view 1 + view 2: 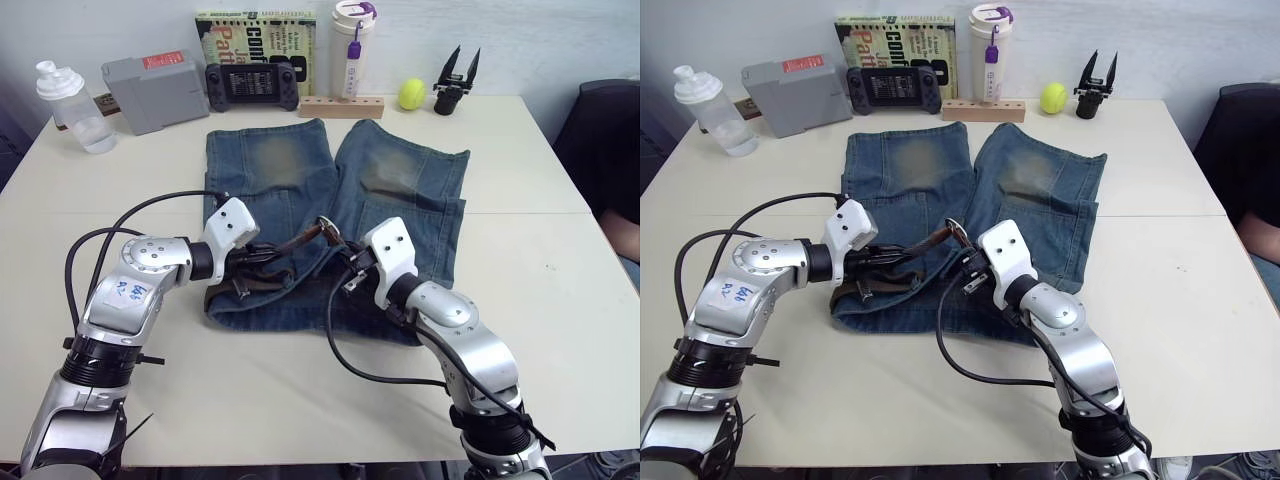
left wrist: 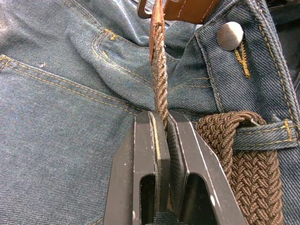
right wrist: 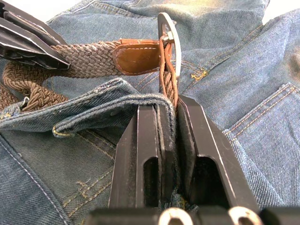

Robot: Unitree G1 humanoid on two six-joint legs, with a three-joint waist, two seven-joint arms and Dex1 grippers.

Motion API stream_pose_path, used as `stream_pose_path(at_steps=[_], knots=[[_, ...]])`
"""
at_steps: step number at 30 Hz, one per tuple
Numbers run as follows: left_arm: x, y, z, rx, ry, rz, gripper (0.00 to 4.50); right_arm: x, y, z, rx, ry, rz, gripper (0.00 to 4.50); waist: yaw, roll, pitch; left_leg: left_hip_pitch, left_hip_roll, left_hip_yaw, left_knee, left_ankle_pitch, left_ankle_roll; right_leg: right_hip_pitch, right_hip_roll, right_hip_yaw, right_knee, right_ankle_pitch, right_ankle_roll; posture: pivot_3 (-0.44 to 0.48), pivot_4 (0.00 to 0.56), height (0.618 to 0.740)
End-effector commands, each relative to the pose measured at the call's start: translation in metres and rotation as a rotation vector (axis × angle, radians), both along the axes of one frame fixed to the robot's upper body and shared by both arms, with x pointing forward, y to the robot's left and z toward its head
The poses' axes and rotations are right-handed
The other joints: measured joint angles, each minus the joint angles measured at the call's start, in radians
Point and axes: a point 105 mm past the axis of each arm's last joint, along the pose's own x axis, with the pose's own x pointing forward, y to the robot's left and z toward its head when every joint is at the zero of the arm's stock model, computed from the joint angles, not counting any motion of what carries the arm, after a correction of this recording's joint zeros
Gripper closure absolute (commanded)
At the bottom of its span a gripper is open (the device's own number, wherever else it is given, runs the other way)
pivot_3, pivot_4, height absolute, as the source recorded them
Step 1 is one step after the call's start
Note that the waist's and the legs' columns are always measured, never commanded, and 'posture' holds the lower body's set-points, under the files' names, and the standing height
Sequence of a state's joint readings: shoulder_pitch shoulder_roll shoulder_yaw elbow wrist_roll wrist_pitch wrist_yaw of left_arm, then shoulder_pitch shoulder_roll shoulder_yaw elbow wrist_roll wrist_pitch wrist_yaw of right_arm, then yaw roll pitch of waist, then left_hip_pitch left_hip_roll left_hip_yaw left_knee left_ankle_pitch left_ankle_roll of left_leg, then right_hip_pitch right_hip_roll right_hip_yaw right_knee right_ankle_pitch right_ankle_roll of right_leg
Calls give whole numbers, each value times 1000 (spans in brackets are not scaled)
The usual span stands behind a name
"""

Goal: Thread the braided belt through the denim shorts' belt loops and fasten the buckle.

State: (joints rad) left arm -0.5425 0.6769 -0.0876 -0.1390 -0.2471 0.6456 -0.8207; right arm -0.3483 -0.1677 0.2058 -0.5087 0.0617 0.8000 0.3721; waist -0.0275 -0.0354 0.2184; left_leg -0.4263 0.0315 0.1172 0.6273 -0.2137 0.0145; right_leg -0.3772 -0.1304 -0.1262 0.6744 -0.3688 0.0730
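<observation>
The denim shorts (image 1: 290,170) lie flat on the table, waistband toward me. The braided belt (image 1: 300,240) runs along the waistband and passes under a belt loop (image 2: 262,138) beside the metal button (image 2: 229,35). My left gripper (image 2: 165,119) is shut on the braided strap just left of the fly. The silver buckle (image 3: 168,37) with its tan leather tab (image 3: 136,56) stands on edge at the waistband's middle. A stretch of strap passes through the buckle, and my right gripper (image 3: 174,105) is shut on it just below the frame, against a fold of denim.
Along the table's far edge stand a clear bottle (image 1: 70,105), a grey box (image 1: 155,90), a game console (image 1: 252,85), a book (image 1: 255,40), a white tumbler (image 1: 352,50), a wooden block (image 1: 340,106), a yellow ball (image 1: 412,94) and a black spare gripper (image 1: 457,80). A dark chair (image 1: 600,140) stands at the right.
</observation>
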Motion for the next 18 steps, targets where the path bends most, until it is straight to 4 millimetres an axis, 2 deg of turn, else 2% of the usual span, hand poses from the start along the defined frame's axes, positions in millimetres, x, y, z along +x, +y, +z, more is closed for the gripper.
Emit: stream_pose_path(at_steps=[1,9,13,18], knots=[[2,-4,9,-9,-45,-14,4500,-10,13,14,13,-57,79,4457,0,0,0,0,0,0,0,0,0,0,0,0,0,0,0,0,150,713],[1,-8,11,-20,-54,-25,4500,-9,12,0,-50,-17,82,4457,0,0,0,0,0,0,0,0,0,0,0,0,0,0,0,0,150,713],[0,-10,11,-26,-54,-31,4500,1,1,-7,-55,21,2,4457,0,0,0,0,0,0,0,0,0,0,0,0,0,0,0,0,150,713],[0,-10,11,-27,-56,-30,4500,8,-5,-3,-27,26,-33,4457,1,0,0,0,0,0,0,0,0,0,0,0,0,0,0,0,150,713]])
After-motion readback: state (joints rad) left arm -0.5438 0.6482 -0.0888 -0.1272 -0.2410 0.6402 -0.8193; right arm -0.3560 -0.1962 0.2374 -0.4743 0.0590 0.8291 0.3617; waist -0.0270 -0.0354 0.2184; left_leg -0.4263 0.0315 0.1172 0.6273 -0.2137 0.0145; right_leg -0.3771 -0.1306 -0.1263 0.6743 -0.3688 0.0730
